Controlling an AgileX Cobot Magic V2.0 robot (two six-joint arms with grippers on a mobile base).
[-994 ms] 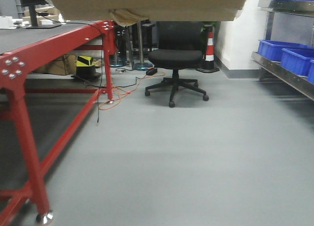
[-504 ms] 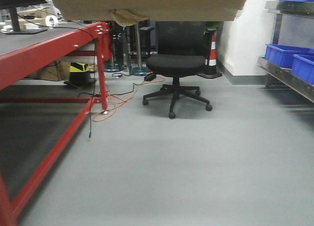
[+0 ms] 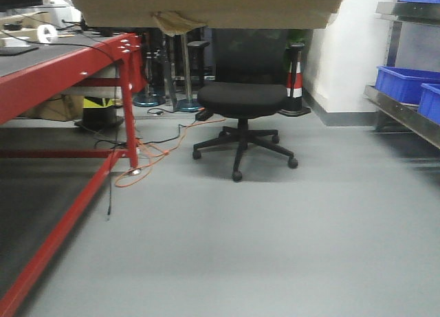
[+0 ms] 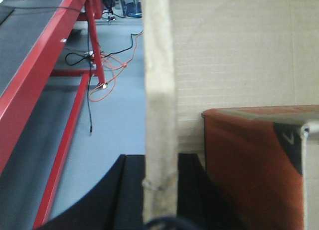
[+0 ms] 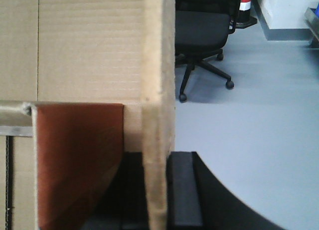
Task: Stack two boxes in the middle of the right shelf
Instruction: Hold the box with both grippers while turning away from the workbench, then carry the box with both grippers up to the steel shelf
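A brown cardboard box (image 3: 206,4) hangs across the top of the front view, a yellowish tape flap (image 3: 175,21) dangling under it. My left gripper (image 4: 160,160) is shut on the box's left wall (image 4: 159,90). My right gripper (image 5: 158,157) is shut on the box's right wall (image 5: 158,65). A reddish-brown box (image 4: 254,160) sits inside the carton, seen also as the same reddish-brown box (image 5: 77,160) in the right wrist view. The steel shelf (image 3: 402,111) stands at the right edge with blue bins (image 3: 405,83) on it.
A red-framed table (image 3: 69,62) runs along the left. A black office chair (image 3: 244,97) stands ahead in the middle. Orange cable (image 3: 148,155) lies on the grey floor by the table leg. A striped cone (image 3: 295,76) stands by the white wall.
The chair has grown nearer, the red table has slid left and the shelf has slid toward the right edge. The carried box has kept its place in the view.
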